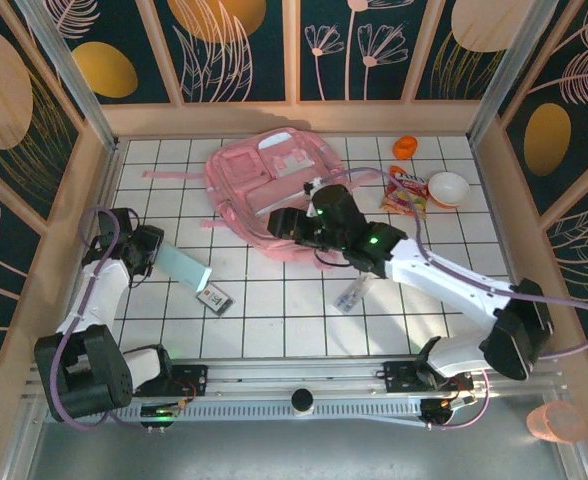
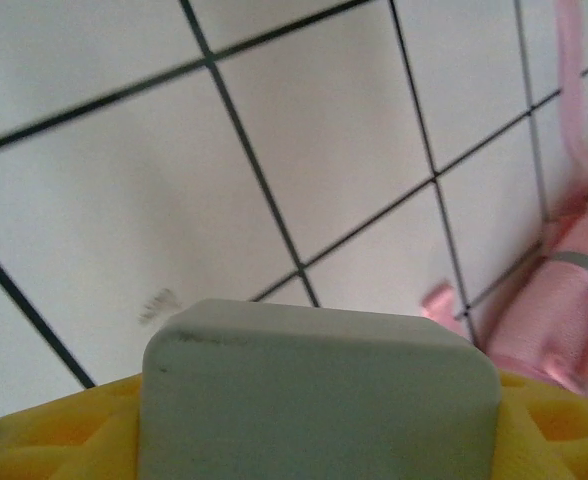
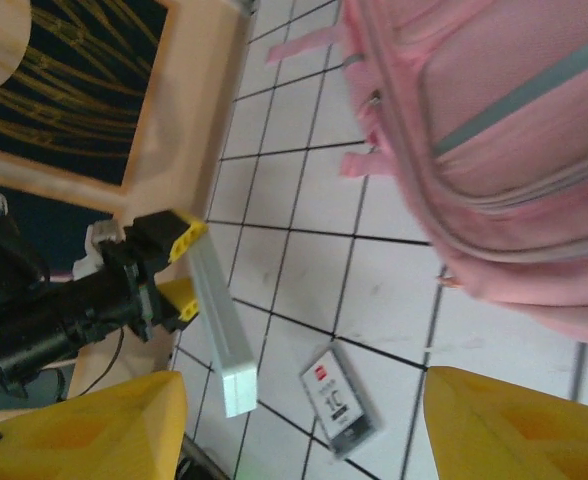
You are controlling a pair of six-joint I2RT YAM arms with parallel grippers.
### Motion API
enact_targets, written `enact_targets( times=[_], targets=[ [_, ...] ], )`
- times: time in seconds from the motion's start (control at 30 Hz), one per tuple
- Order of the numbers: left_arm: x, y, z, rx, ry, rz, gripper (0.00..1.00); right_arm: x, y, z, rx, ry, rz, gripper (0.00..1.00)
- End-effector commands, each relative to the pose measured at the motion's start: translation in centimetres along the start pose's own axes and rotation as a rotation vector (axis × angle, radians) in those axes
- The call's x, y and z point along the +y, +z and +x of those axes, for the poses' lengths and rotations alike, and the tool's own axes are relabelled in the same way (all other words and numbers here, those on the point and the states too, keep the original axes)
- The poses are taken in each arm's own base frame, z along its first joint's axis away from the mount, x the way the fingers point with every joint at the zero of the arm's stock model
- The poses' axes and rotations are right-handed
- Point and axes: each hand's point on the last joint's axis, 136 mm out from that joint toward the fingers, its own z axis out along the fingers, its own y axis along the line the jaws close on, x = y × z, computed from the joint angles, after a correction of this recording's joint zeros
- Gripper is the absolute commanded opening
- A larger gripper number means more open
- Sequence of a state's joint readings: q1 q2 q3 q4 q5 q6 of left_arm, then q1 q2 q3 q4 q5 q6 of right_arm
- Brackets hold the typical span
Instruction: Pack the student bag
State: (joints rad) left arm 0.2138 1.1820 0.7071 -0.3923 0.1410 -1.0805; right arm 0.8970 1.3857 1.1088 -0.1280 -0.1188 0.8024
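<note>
Student bag (image 1: 264, 185) lies flat near the worktop's far edge, about mid-width. My left gripper (image 3: 182, 266) is clamped on a long pale box (image 1: 186, 266), and my right gripper (image 1: 282, 222) hangs spread wide at the bag's near edge.

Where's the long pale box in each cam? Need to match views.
Top external: long pale box left of centre, held in the left hand.
Left wrist: box at bottom centre, close up.
Right wrist: box lower left, slanting downward.
Shared landmark: student bag, upper centre, right edge, upper right respectively.
</note>
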Motion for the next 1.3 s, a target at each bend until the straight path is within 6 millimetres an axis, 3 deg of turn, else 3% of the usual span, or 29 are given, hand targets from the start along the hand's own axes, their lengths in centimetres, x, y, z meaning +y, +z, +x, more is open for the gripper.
enact_targets(
  times=[0.0,0.33,0.6,1.03,1.27],
  targets=[
    [-2.8,-1.0,0.9,0.07,-0.088,0.115,0.46,3.8,2.6,1.0,0.041,-0.017,-0.132,0.64],
    [-4.7,-0.8,2.8,0.159,-0.176,0.209,0.47,6.1,8.1,5.9,0.233,0.014,-0.268,0.64],
    [-5.6,-0.8,3.3,0.185,-0.201,0.229,0.47,6.0,11.1,6.9,0.296,-0.055,-0.226,0.64],
    [-6.8,-0.8,4.4,0.233,-0.256,0.266,0.48,4.8,13.6,7.5,0.328,-0.102,-0.166,0.56],
    [-7.4,-1.0,4.6,0.242,-0.265,0.284,0.48,5.0,13.7,7.3,0.326,-0.12,-0.163,0.38]
  ],
)
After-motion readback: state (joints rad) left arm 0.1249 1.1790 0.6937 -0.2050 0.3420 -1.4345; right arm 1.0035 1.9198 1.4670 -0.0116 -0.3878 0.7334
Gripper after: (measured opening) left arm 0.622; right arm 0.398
